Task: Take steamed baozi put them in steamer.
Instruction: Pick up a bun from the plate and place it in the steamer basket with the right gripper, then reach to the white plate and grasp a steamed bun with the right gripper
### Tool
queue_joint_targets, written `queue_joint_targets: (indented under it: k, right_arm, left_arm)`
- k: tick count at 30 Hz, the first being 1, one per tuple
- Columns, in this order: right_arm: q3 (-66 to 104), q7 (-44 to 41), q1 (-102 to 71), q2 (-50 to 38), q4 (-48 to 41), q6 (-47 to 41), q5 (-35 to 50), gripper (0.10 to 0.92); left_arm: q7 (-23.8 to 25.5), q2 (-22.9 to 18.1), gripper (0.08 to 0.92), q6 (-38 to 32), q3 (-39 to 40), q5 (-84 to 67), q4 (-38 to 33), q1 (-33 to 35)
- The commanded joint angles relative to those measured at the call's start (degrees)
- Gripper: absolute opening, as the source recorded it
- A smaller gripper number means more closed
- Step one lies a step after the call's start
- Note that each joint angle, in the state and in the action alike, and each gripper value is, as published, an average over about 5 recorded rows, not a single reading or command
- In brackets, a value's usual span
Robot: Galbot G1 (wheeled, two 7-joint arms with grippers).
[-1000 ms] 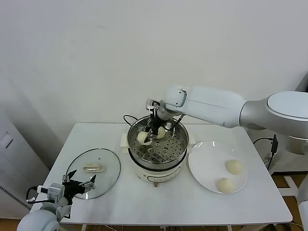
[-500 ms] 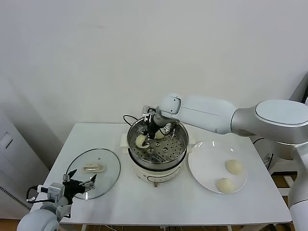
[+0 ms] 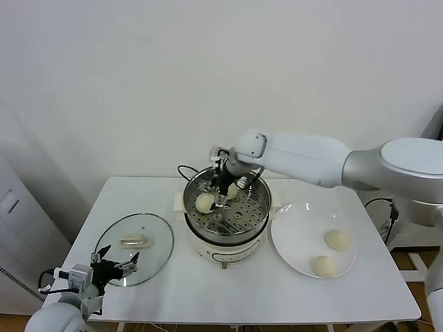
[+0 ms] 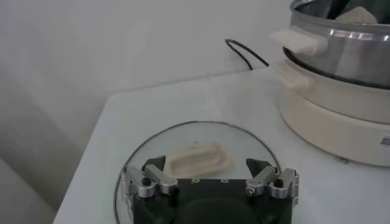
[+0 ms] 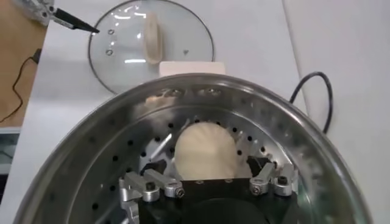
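**Bun released inside the steamer, right pincer open above it**

While the right pincer (image 3: 221, 196) hangs inside the steamer (image 3: 226, 214), its fingers stand spread apart with nothing between them. Just beneath it, a cream-white baozi (image 5: 205, 151) rests on the perforated tray (image 5: 116, 176), toward the left part of the pot in the head view. Behind the pincer, close to the far wall, a second pale bun seems to sit, mostly hidden by the arm. To the right of the steamer, a flat white plate (image 3: 294, 242) carries two more baozi (image 3: 336, 239), one nearer the front edge (image 3: 323, 265). On the left side of the white surface (image 3: 208, 290) lies a round glass lid (image 3: 135, 257). The left pincer (image 4: 210, 182) waits low at the front left corner, open and empty, beside that lid.

Judging from this, the risk lies in lifting out: the open fingers sit close to the soft bun, so a sideways drift could dent it or roll it. A finger could also catch the steel rim and shake the pot.
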Motion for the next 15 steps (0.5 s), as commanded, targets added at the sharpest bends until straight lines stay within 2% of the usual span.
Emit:
queue_joint_targets:
  k: [1, 6, 15]
  right_arm:
    - [-2.4, -15.3, 11.8, -15.6, 4.4, 6.8, -8.5, 0.822]
    - [-3.6, -20.3, 12.3, -23.1, 6.5, 11.6, -15.3, 0.823]
    - [-2.9, -23.1, 6.7, -33.8, 9.6, 16.9, -22.1, 0.823]
  left_arm:
    - [0.0, -0.2, 0.823, 0.2, 0.0, 0.1, -0.2, -0.2]
    - [0.0, -0.1, 0.823, 0.2, -0.4, 0.0, -0.6, 0.4]
    - [-0.1, -0.1, 0.823, 0.4, -0.8, -0.1, -1.0, 0.3]
